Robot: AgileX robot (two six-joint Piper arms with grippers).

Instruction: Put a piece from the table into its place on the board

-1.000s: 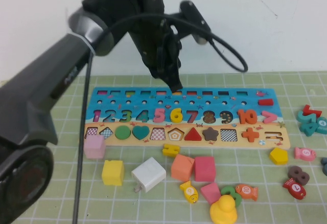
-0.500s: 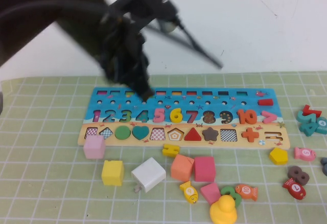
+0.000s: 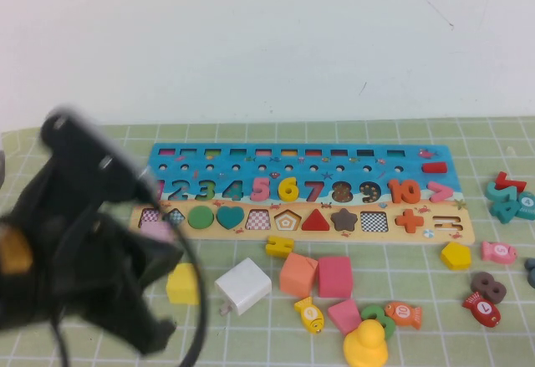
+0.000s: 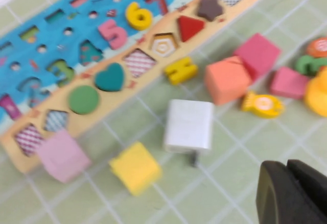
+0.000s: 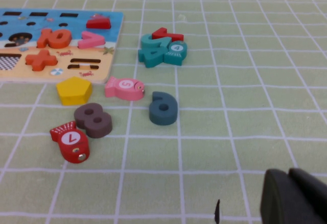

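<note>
The yellow "6" piece (image 3: 287, 189) lies in its slot in the number row of the board (image 3: 435, 154), between the pink 5 and the red 7. It also shows in the left wrist view (image 4: 139, 16). My left arm (image 3: 84, 250) is a blurred dark mass low at the front left of the table (image 3: 100, 133), off the board. My left gripper (image 4: 286, 165) is shut and empty over the green mat, near the white block (image 4: 188, 124). My right gripper (image 5: 288, 175) is shut and empty over the mat, right of the board, outside the high view.
In front of the board lie a yellow cube (image 3: 183, 284), white block (image 3: 243, 285), orange cube (image 3: 298, 273), pink cube (image 3: 334, 276), yellow duck (image 3: 365, 344) and small fish. At the right lie a yellow pentagon (image 3: 456, 255), teal numerals (image 3: 508, 198) and a brown 8 (image 5: 93, 120).
My left arm has swung from above the board's top row down to the front left of the table. The yellow 6 stays in its slot.
</note>
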